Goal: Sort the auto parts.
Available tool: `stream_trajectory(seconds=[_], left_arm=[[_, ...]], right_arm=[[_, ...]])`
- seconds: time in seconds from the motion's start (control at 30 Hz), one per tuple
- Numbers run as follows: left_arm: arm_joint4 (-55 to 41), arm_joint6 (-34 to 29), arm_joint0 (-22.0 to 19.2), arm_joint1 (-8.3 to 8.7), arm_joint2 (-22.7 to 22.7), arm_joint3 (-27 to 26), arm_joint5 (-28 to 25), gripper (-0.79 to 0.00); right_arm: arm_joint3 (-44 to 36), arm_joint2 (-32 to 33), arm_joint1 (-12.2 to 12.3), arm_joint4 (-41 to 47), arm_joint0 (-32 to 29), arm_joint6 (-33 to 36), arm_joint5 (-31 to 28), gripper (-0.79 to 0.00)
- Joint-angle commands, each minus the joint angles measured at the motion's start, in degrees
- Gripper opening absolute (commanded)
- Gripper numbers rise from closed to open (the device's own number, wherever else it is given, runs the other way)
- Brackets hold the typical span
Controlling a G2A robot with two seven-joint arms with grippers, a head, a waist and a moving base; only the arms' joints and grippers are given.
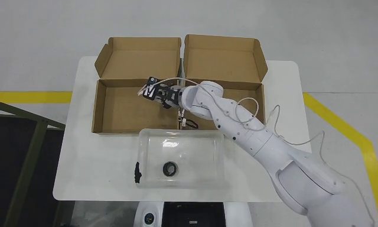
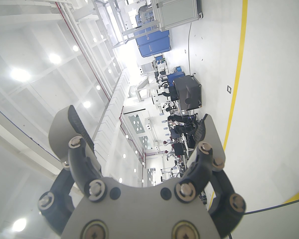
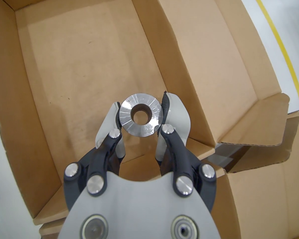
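Holding 1 black ring (image 1: 170, 168), the clear bin (image 1: 142, 150) sits beside the left box (image 1: 124, 112), where the right gripper (image 3: 140, 119) pinches a metal washer (image 3: 126, 123).

Bright machined face with fine radial tool lines, semi-gloss, on silver metal ring with centre hole (image 3: 140, 118). Matt grey metal finger plates, black ribbed rubber-like pads (image 3: 165, 103), black plastic links and polished screw heads on right gripper (image 3: 140, 106). Same finish on left gripper (image 2: 138, 120). Matt, fibrous surface with few dark scuffs on brown corrugated cardboard box (image 3: 77, 58). Glossy, smooth walls with reflections on clear plastic bin (image 1: 198, 162). Dull finish on black ring (image 1: 170, 168) inside bin. Smooth, matt white tabletop (image 1: 82, 162).
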Motion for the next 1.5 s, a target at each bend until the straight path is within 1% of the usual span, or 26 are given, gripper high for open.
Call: stream_trajectory(seconds=[0.0, 0.13, 0.37, 0.43, 0.47, 0.5, 0.6, 0.8, 1.03, 1.2, 1.3, 1.37, 1.47], left_arm=[[0.0, 0.0, 0.0, 0.0, 0.0, 0.0, 0.0, 0.0], [0.0, 0.0, 0.0, 0.0, 0.0, 0.0, 0.0, 0.0], [0.0, 0.0, 0.0, 0.0, 0.0, 0.0, 0.0, 0.0], [0.0, 0.0, 0.0, 0.0, 0.0, 0.0, 0.0, 0.0], [0.0, 0.0, 0.0, 0.0, 0.0, 0.0, 0.0, 0.0], [0.0, 0.0, 0.0, 0.0, 0.0, 0.0, 0.0, 0.0], [0.0, 0.0, 0.0, 0.0, 0.0, 0.0, 0.0, 0.0], [0.0, 0.0, 0.0, 0.0, 0.0, 0.0, 0.0, 0.0], [0.0, 0.0, 0.0, 0.0, 0.0, 0.0, 0.0, 0.0], [0.0, 0.0, 0.0, 0.0, 0.0, 0.0, 0.0, 0.0], [0.0, 0.0, 0.0, 0.0, 0.0, 0.0, 0.0, 0.0], [0.0, 0.0, 0.0, 0.0, 0.0, 0.0, 0.0, 0.0], [0.0, 0.0, 0.0, 0.0, 0.0, 0.0, 0.0, 0.0]], right_arm=[[1.23, -0.18, -0.52, -0.16, 0.25, -0.1, 0.26, -0.785], [3.38, -0.8, -1.61, -1.07, 0.81, 0.27, 0.28, -0.785], [6.54, -1.44, -3.44, -1.78, 1.41, 0.08, 0.11, -0.751], [7.18, -1.54, -3.89, -2.19, 1.59, 0.11, 0.15, -0.702], [7.49, -1.55, -4.09, -2.33, 1.66, 0.12, 0.15, -0.659], [7.77, -1.61, -4.28, -2.61, 1.75, 0.2, 0.1, -0.64], [8.5, -1.86, -4.83, -3.61, 2.04, 0.99, -0.17, -0.628], [8.9, -1.47, -5.52, -4.85, 2.36, 1.46, -0.59, -0.542], [6.75, 0.01, -5.29, -6.8, 1.97, 2.06, -1.24, -0.48], [5.13, 1.3, -4.88, -7.74, 0.97, 2.18, -1.97, -0.477], [2.51, 2.17, -4.43, -8.68, 0.32, 2.14, -2.99, -0.465], [0.29, 3.05, -3.95, -9.33, -0.27, 2.5, -3.66, -0.44], [-3.98, 4.63, -2.97, -10.45, -1.68, 3.54, -4.94, -0.437]])
